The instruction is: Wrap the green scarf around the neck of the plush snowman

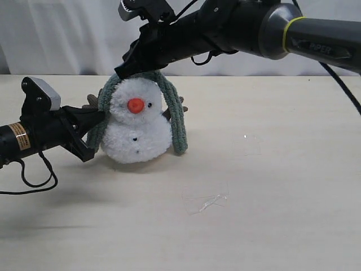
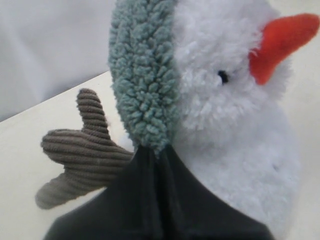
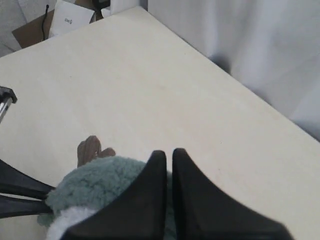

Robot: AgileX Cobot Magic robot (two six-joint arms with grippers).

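A pale cream table [image 1: 271, 226] with a smooth, matte top fills the exterior view from 3 o'clock round to 9 o'clock. A white curtain [image 1: 56, 34] with soft vertical folds hangs behind it across 12 o'clock. A scrap of clear film [image 1: 206, 200] lies flat on the tabletop toward 5 o'clock. The light is even and diffuse, casting faint shadows. The right wrist view shows brown cardboard [image 3: 30, 32] and a white box [image 3: 72, 17] beyond the table's edge.
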